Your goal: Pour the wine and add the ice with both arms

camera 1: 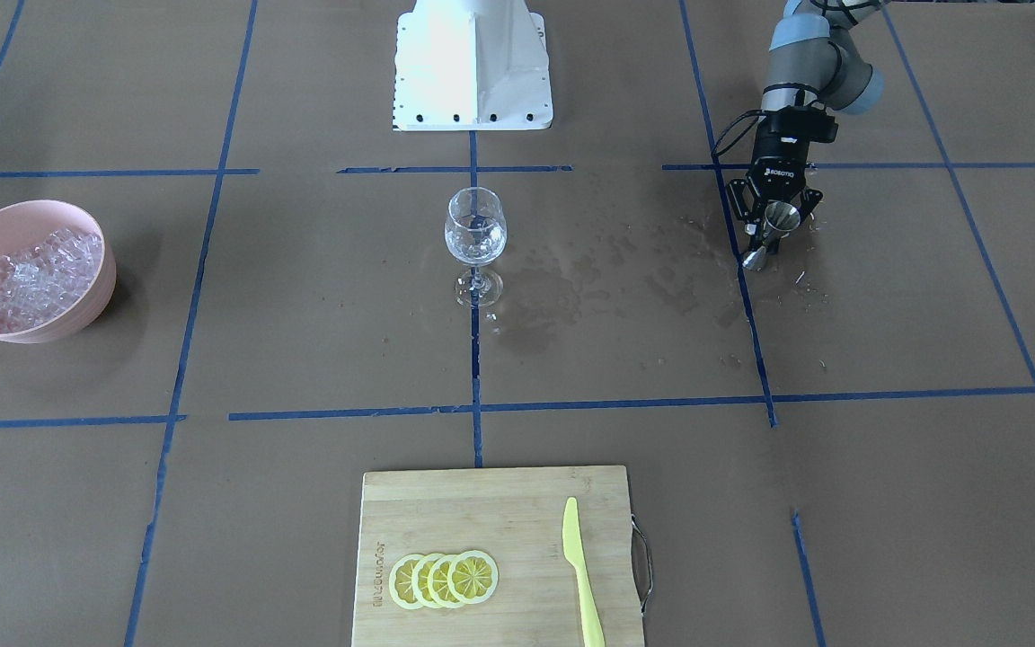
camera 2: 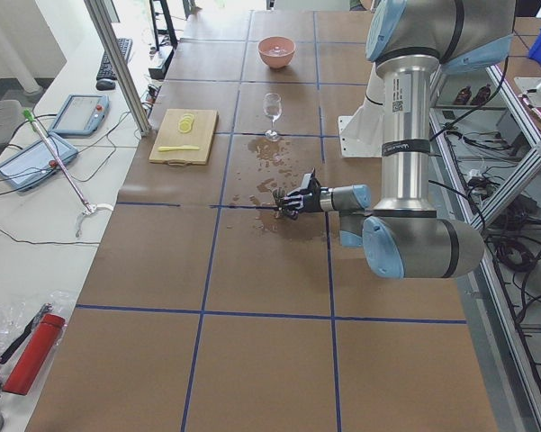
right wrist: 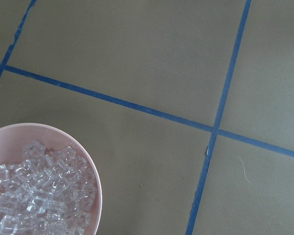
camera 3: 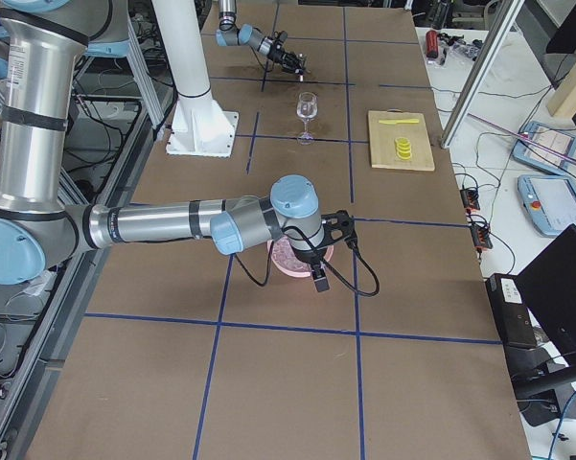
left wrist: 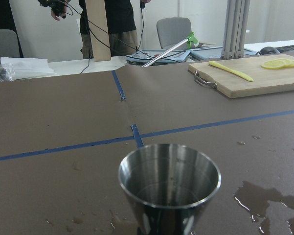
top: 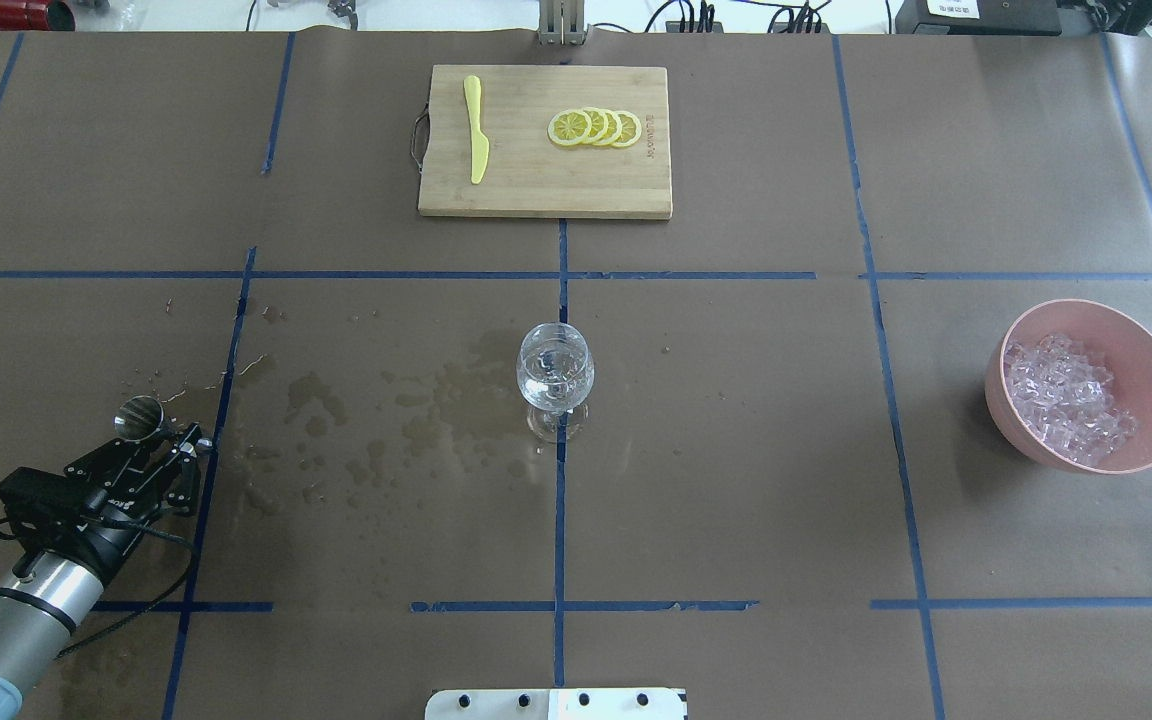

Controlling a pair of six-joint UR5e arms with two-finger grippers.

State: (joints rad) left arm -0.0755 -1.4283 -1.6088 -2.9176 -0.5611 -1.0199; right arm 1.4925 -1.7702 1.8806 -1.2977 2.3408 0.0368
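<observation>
My left gripper [camera 1: 774, 232] is shut on a steel jigger [camera 1: 780, 217] and holds it upright on the wet paper at the table's left side; it also shows in the overhead view [top: 176, 445]. The left wrist view shows the jigger's [left wrist: 169, 181] open mouth with no liquid in it. The stemmed glass [camera 1: 475, 235] stands upright at the table's middle, with a little clear wine in its bowl [top: 555, 375]. The ice [camera 1: 37, 279] is heaped in a pink bowl [camera 1: 97, 292]. My right gripper [camera 3: 317, 270] hangs above that bowl; it is open.
Dark wet stains [camera 1: 589, 288] spread between the glass and the jigger. A bamboo cutting board [camera 1: 482, 503] at the far edge carries lemon slices [camera 1: 446, 580] and a yellow knife [camera 1: 580, 575]. The white robot base [camera 1: 473, 67] stands behind the glass.
</observation>
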